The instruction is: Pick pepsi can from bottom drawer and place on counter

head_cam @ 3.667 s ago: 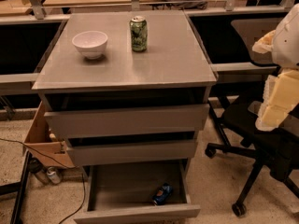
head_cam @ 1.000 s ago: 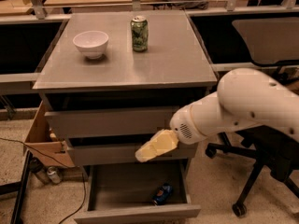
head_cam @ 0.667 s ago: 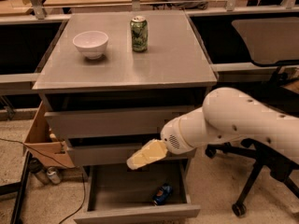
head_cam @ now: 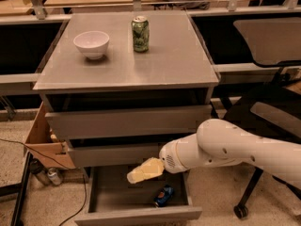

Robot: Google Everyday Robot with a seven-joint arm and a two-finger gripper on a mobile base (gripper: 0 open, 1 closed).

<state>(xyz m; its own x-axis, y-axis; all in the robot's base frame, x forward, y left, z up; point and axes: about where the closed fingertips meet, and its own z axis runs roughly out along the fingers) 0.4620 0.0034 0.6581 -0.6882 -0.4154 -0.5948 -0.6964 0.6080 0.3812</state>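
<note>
The pepsi can (head_cam: 163, 195), dark blue, lies on its side in the open bottom drawer (head_cam: 137, 213), near its front right corner. My gripper (head_cam: 143, 171), with cream-coloured fingers, hangs over the drawer, above and a little left of the can, not touching it. The white arm comes in from the right. The counter (head_cam: 164, 62) is the grey slab on top of the cabinet.
A white bowl (head_cam: 91, 44) and a green can (head_cam: 140, 33) stand on the counter. Two upper drawers sit slightly ajar. A cardboard box (head_cam: 43, 140) and bottles stand left of the cabinet. A black office chair (head_cam: 268, 112) is to the right.
The arm has swung in from the right and lowered, moving the gripper leftward and down in front of the drawers to just above the open bottom drawer.
</note>
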